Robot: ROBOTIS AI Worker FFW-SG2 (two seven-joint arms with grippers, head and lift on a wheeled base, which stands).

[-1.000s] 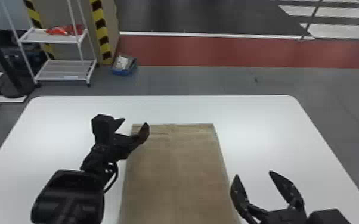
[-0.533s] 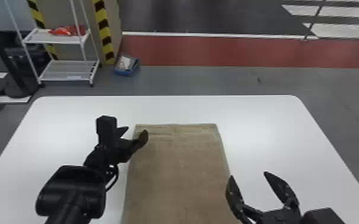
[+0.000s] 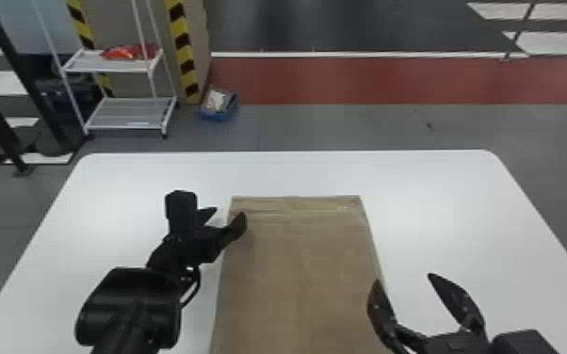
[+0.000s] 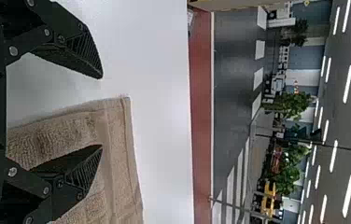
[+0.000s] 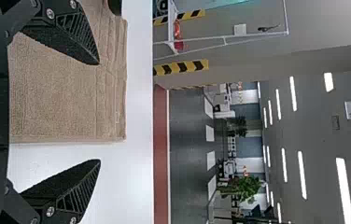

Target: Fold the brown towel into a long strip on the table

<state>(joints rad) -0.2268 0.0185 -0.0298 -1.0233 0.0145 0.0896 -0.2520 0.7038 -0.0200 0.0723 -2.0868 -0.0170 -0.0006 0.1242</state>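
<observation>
The brown towel [image 3: 296, 273] lies flat on the white table, its far edge slightly creased. At its far left corner is my left gripper [image 3: 223, 219], open, one finger over the towel and the other outside its left edge. In the left wrist view, the left gripper [image 4: 101, 112] has the towel's corner [image 4: 117, 105] between its parted fingers. My right gripper [image 3: 405, 280] stands open at the towel's right edge, nearer the robot. From the right wrist, the right gripper [image 5: 100, 112] straddles the side edge of the towel [image 5: 61, 93], holding nothing.
The white table [image 3: 461, 212] extends on both sides of the towel and beyond its far edge. On the floor behind stand a white shelf rack [image 3: 127, 113] and a blue bin [image 3: 219, 104].
In the head view, the right gripper has shifted slightly left toward the towel's edge. The left gripper has moved only a little, staying by the far left corner. The towel looks unchanged.
</observation>
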